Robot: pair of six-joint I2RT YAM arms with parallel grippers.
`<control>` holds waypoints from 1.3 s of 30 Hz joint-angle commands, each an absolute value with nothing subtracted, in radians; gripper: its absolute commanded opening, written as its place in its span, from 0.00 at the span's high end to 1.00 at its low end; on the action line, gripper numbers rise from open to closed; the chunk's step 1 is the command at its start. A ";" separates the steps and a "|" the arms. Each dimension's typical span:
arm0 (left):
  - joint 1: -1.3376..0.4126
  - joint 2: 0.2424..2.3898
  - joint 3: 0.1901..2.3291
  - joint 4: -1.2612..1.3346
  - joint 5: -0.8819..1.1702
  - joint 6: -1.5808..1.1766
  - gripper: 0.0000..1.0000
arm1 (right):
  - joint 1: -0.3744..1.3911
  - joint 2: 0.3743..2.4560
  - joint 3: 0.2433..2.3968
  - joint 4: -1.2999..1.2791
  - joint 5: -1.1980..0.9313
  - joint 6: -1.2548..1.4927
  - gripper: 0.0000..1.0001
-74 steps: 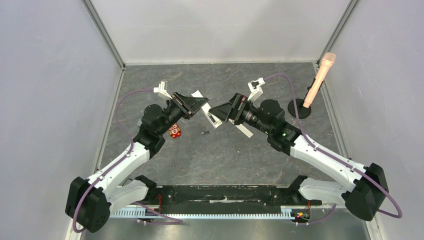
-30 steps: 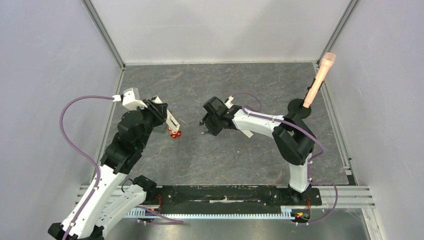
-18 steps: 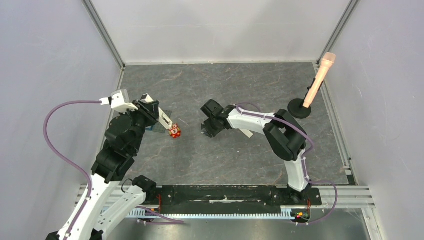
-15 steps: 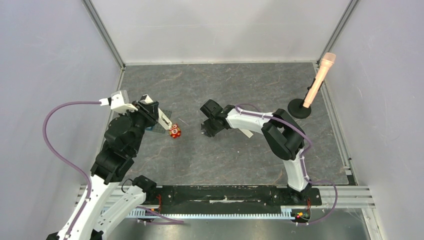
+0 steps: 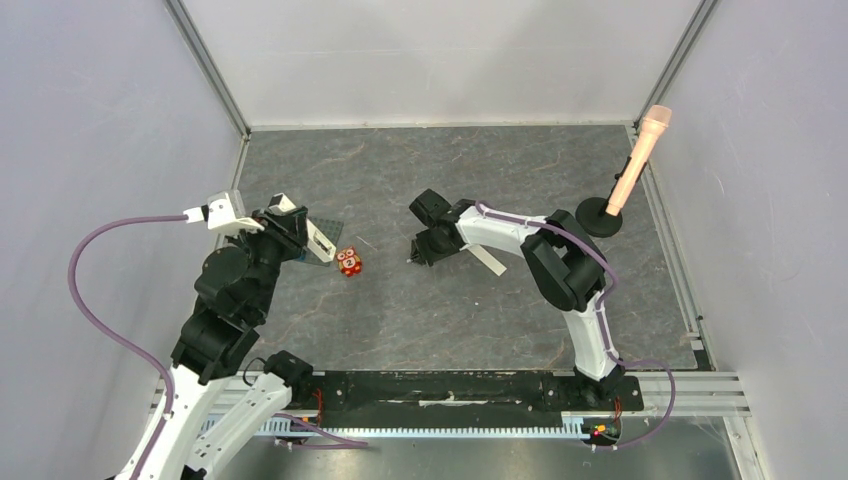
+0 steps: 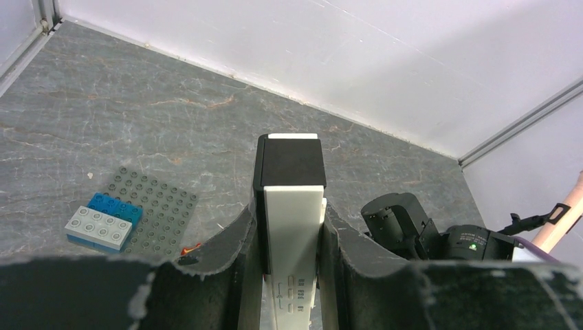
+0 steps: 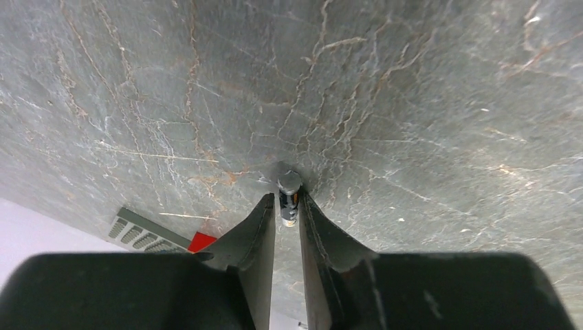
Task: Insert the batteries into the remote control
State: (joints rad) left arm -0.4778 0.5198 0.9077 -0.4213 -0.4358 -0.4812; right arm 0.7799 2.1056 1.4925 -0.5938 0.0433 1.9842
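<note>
**Battery pinched at frame centre, remote gripped at left**

Your right gripper point(image 7: 286, 201) is narrowed onto one battery point(image 7: 289, 187), and your left gripper point(image 6: 290, 214) clamps the remote control point(image 6: 289, 165), centre of its wrist frame. The likely risk is that the battery, held only at the fingertips, rolls or pops free when you lift. Only the right wrist view shows it; from above the gripper hides it.
</note>
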 commanded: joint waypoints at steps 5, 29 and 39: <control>-0.474 0.526 0.950 -0.402 -0.458 -0.434 0.98 | 0.767 2.159 1.563 -0.649 0.018 2.023 0.80; -0.474 0.731 0.815 -0.214 -0.046 -0.620 0.98 | 0.653 1.627 1.085 -0.190 -0.029 1.041 1.00; -0.474 0.934 0.777 0.009 0.268 -0.731 0.98 | 0.618 1.308 0.941 -0.076 -0.411 0.498 1.00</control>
State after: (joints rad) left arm -0.4774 0.8810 0.7780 -0.1669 0.1005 -0.6292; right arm 0.6140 1.4174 0.9459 -0.1551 -0.1890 0.7864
